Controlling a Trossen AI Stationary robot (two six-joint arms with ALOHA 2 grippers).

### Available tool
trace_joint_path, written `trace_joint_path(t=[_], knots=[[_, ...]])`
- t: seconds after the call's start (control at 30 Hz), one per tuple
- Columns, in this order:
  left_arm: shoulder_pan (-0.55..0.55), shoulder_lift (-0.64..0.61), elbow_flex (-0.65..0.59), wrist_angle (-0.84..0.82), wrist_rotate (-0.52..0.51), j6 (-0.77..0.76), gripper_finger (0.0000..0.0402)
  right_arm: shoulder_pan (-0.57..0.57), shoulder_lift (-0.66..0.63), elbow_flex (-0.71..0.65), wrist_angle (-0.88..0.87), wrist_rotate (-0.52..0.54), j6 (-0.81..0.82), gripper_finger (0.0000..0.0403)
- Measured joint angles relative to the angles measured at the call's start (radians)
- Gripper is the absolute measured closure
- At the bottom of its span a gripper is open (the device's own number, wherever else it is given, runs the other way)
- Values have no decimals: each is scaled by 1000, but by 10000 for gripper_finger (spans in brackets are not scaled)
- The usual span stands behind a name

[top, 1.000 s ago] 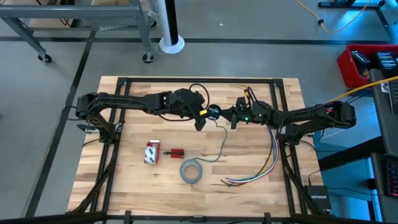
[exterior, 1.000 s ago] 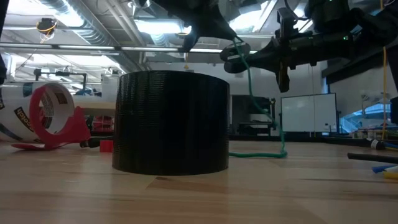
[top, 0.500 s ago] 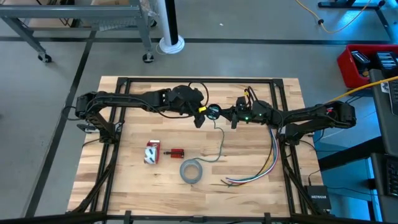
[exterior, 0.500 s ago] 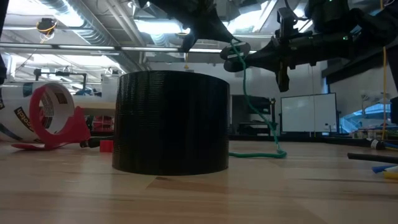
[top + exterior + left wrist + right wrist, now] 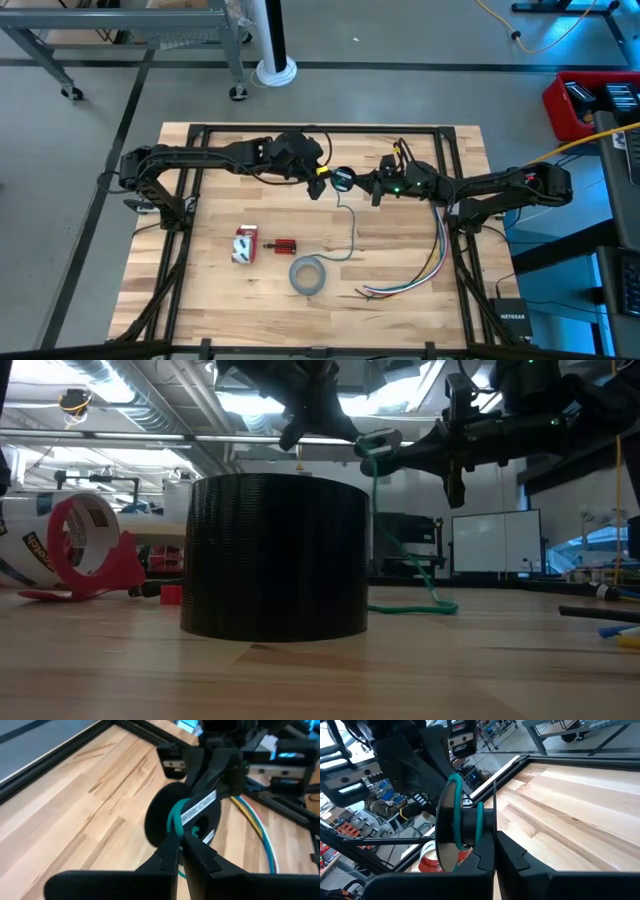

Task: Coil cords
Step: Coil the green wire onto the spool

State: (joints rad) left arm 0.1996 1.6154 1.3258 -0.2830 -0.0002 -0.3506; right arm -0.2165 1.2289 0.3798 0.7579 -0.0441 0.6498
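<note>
The cord is thin, dark in the high view and teal up close. It is partly wound on a small black disc-like spool [image 5: 343,179], held above the table's middle. Its free length [image 5: 352,230] hangs from the spool, and its lower end [image 5: 425,603] lies on the table. My left gripper [image 5: 320,188] is just left of the spool and shut on the cord [image 5: 175,822]. My right gripper [image 5: 372,186] is just right of the spool and shut on it [image 5: 447,825]. My left gripper pinches the cord [image 5: 173,826] between its two fingertips, right at the spool's rim. It comes from the table's left, slanting down. The cord runs from the fingers onto the spool. The rest of the cord hangs slack below. My right gripper holds the spool by the edge of one of its discs. Its fingers come level from the table's right. One finger [image 5: 220,767] lies across the disc's face. The spool stands on edge, lifted clear of the table.
A grey tape roll [image 5: 308,275] lies near the front and fills the middle of the low view [image 5: 275,555]. A red tape dispenser [image 5: 244,244] and a small red item [image 5: 284,245] lie to its left. A bunch of multicoloured wires [image 5: 432,255] lies at the right.
My left gripper has moved a little toward the table's far edge, staying shut on the cord beside the spool. The hanging cord has swung and now slants from the spool to the table. Its foot has slid slightly. My right gripper and the spool have kept still.
</note>
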Motion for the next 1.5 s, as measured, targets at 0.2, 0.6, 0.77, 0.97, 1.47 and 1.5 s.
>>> trace_joint_path(t=[0.2,0.6,0.77,0.97,1.47,1.5], knots=[[11,0,0,-39,-1,47,385,0,0,0,0,0,0,401],[-7,0,0,-81,-7,52,384,0,-1,2,113,24,0,401],[-23,0,0,-89,-6,67,384,0,-1,2,114,43,0,401],[-41,0,0,-196,-17,93,384,0,-1,2,115,60,-1,401],[-51,0,0,-367,-89,93,384,0,-1,2,160,59,-3,401],[-51,0,0,-375,-89,97,384,0,-1,2,160,59,-3,401]])
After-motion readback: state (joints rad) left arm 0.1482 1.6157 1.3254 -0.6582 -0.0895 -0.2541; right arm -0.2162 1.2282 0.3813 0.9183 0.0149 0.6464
